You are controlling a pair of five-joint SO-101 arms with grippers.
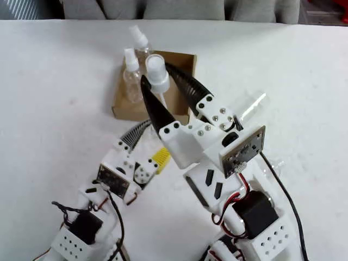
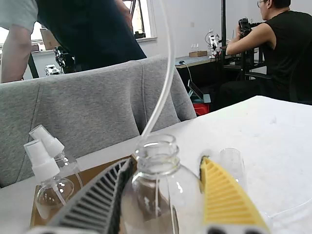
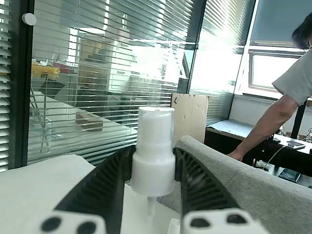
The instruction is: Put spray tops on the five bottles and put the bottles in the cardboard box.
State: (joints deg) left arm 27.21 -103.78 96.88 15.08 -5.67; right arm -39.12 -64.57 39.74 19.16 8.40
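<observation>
A white spray top [image 3: 153, 156] is clamped between the black fingers [image 3: 109, 180] of the right gripper [image 3: 153, 148], gripped by its collar with the nozzle head standing clear above the fingertips. In the high view it is held above the cardboard box [image 1: 182, 62]. An open-necked bottle [image 2: 156, 195] is gripped upright by the left gripper [image 2: 165, 163], its shoulder pressed between the grey ribbed finger and the yellow one, the neck rising above both. The thin dip tube [image 2: 167, 73] is seen curving down to the rim of that neck. Two capped bottles [image 1: 132, 76] are stood in the box, and another bottle without a top [image 1: 253, 106] is laid on the table [image 1: 60, 81] beside the right arm.
</observation>
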